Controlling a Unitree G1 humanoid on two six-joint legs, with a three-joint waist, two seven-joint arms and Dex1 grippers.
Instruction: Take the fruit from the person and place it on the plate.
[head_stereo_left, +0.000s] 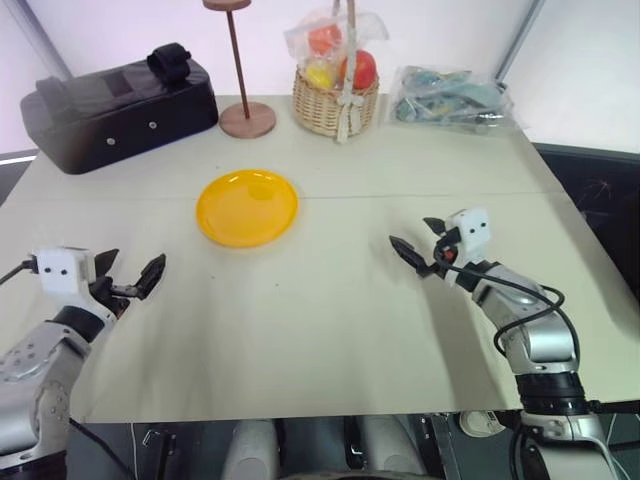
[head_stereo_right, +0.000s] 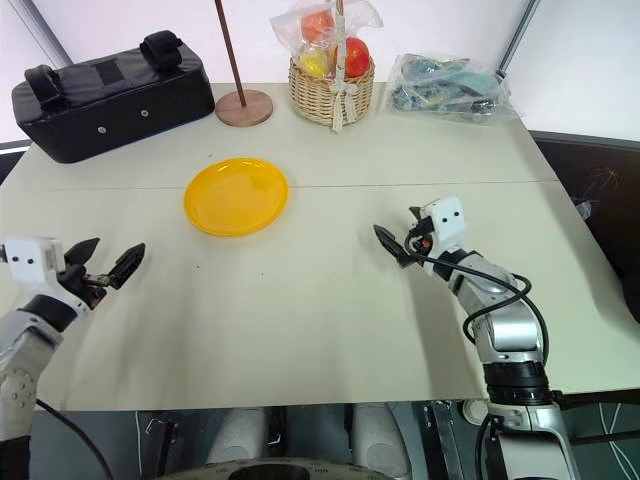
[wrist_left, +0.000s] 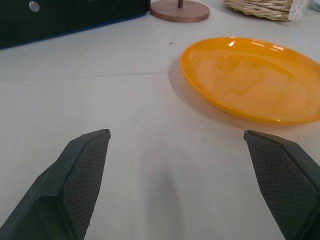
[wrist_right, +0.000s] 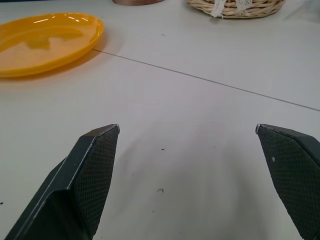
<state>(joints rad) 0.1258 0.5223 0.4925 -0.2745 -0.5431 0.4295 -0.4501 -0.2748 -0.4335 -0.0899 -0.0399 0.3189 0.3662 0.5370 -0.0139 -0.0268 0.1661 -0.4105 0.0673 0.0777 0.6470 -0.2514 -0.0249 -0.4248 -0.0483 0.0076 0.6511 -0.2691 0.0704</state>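
Observation:
The round yellow-orange plate (head_stereo_left: 247, 207) lies empty on the pale table, left of centre and toward the back. My left gripper (head_stereo_left: 138, 258) hovers open near the table's left front, pointing toward the plate (wrist_left: 250, 80), with nothing between its fingers. My right gripper (head_stereo_left: 410, 232) is open over the right middle of the table, angled left, with bare tabletop between its fingers (wrist_right: 95, 165). The plate (wrist_right: 45, 42) lies ahead of it and to its left. The fruit and the person are out of view.
Along the back edge stand a black bag (head_stereo_left: 118, 103), a pole stand on a round wooden base (head_stereo_left: 247, 120), a wicker basket (head_stereo_left: 336, 100) of plastic-wrapped fruits, and a clear plastic bag (head_stereo_left: 450, 97). A seam crosses the table (head_stereo_left: 420, 195) under the plate.

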